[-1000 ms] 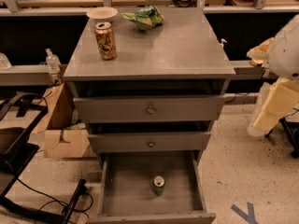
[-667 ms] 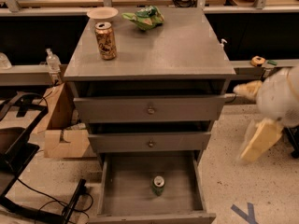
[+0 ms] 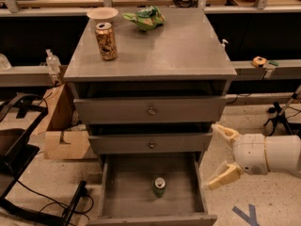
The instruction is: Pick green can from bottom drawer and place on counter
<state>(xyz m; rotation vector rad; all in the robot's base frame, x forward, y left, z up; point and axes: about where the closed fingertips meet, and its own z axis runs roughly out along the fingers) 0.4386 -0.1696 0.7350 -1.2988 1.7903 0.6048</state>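
Observation:
The green can (image 3: 159, 186) stands upright on the grey floor of the open bottom drawer (image 3: 127, 192), near its middle, silver top up. My gripper (image 3: 219, 157) is open and empty, low at the right of the cabinet, just outside the drawer's right wall and level with the second drawer's front. Its two cream fingers (image 3: 225, 132) point left toward the cabinet. The counter (image 3: 174, 46) is the grey top of the cabinet.
On the counter stand a taller orange-gold can (image 3: 106, 41), a white bowl (image 3: 102, 14) and a green-and-white wrinkled bag (image 3: 145, 18). Two shallower knobbed drawers (image 3: 150, 111) are shut. A cardboard box (image 3: 59, 126) and black frame (image 3: 19, 140) sit at left; blue floor tape (image 3: 248, 214) at right.
My arm has swung down and left, from beside the upper drawer at the right edge to low beside the bottom drawer. The fingers now point at the cabinet. The can has not moved.

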